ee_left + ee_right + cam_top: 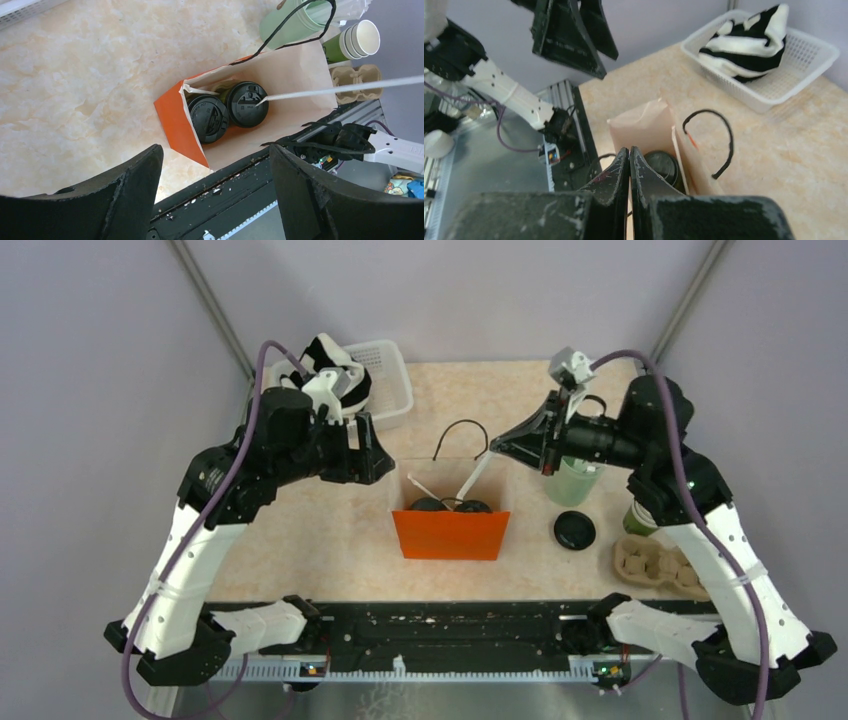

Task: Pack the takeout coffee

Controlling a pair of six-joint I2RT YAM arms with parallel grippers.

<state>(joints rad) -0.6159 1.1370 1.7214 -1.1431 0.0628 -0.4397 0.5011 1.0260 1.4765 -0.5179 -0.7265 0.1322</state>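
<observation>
The left wrist view looks down into the orange paper bag (176,120) and shows what the overhead view only hints at: two takeout cups standing side by side on its floor, each capped with a round black lid. A thin white straw (340,89) slants in from the right, and its tip rests on the lid of the cup under the straw (247,104). The other cup (209,119) sits close against it, with a sliver of dark green wall showing between them.

From above, the straw runs up to the right jaws, which are pressed together on its upper end. The right wrist view shows those jaws flat against each other with no gap, though the straw itself is hidden there. The left jaws stand wide apart with nothing between them, hovering above the surface to the left of the bag.

The bag stands upright mid-surface, mouth open, its black cord handle (719,135) arching on the far side. To the right of the bag stands a pale mint tumbler (572,482), partly covered by the right arm. Near it are a loose black lid (574,530), a stack of green cups (356,42) and a cardboard cup carrier (650,565). A white basket (809,65) holding a black-and-white cloth (749,40) sits at the far left corner.
</observation>
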